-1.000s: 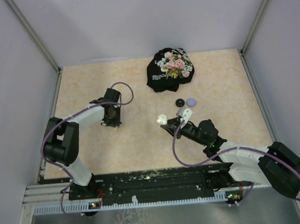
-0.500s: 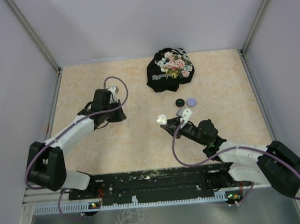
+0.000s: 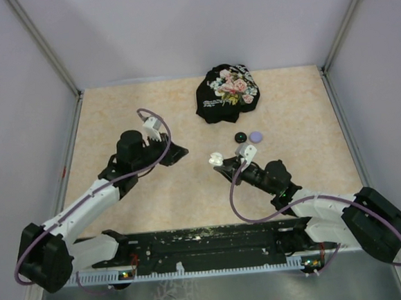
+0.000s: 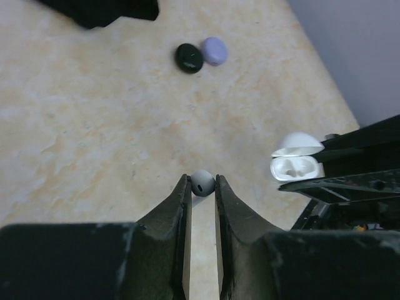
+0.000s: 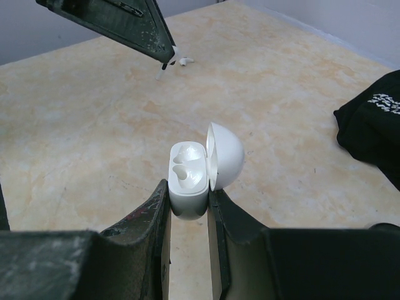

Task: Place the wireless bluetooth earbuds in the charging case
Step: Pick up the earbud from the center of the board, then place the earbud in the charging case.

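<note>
1. Pale white earbud (image 4: pixel 202 183), one small dark dot on it.
2. Glossy white charging case (image 5: pixel 189 178), white inside too.
3. Black cloth (image 3: pixel 227 92), pink-and-white floral print, small white lettering.
4. Black puck (image 4: pixel 189 57); lavender puck (image 4: pixel 214 50).
5. Beige table (image 3: pixel 114 115), marbled with paler mottling.
6. Purple cables (image 3: pixel 234 201).

table (image 3: pixel 114 108): beige marbled | on it: floral cloth (image 3: pixel 227 92); black puck (image 3: pixel 240 137); lavender puck (image 3: pixel 256 136)

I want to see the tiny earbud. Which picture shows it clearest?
Left wrist view: the white earbud is fairly sharp, while the dark fingers nearest the lens look soft. Right wrist view: the charging case is crisp, the earbud small and far. Top external view: too tiny to see.
</note>
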{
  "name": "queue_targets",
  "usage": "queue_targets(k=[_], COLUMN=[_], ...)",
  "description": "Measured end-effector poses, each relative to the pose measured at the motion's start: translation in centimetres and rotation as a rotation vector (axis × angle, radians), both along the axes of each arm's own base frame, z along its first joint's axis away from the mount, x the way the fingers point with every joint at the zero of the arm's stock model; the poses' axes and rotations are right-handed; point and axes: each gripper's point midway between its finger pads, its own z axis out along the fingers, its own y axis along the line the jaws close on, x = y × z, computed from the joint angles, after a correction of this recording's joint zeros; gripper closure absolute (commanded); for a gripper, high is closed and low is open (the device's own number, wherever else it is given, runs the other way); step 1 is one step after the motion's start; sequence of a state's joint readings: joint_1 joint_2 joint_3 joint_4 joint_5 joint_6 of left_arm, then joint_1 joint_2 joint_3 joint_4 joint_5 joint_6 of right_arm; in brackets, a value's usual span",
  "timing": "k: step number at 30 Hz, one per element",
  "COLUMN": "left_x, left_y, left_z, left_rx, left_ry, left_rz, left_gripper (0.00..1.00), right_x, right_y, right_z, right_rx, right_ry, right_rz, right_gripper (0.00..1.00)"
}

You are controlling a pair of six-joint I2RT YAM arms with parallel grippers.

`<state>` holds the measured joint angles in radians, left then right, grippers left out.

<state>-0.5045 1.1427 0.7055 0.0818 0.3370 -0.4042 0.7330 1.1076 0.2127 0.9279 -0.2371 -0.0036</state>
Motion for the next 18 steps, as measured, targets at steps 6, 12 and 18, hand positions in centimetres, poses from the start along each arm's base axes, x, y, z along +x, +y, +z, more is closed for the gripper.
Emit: queue_targets(k=[6, 12, 18], left_x=[-1.9, -4.3, -6.1], left_y=[-3.7, -6.7, -9.1], left_z=[3.7, 6.0, 6.3], left_rx=[-0.116, -0.202, -0.246], left_ry=[-0.109, -0.208, -0.25], left_rz=[-0.104, -0.208, -0.289], left_gripper=[0.82, 0.82, 0.82], right_x=[0.1, 0.1, -0.1], right_y=[0.0, 0.0, -0.1], right_z=[0.4, 0.8, 1.8], right_rx=[0.01, 0.025, 0.058], right_ry=[-0.011, -0.017, -0.049], right_rz=[-0.002, -0.003, -0.002], right_gripper=[1.0, 1.0, 1.0])
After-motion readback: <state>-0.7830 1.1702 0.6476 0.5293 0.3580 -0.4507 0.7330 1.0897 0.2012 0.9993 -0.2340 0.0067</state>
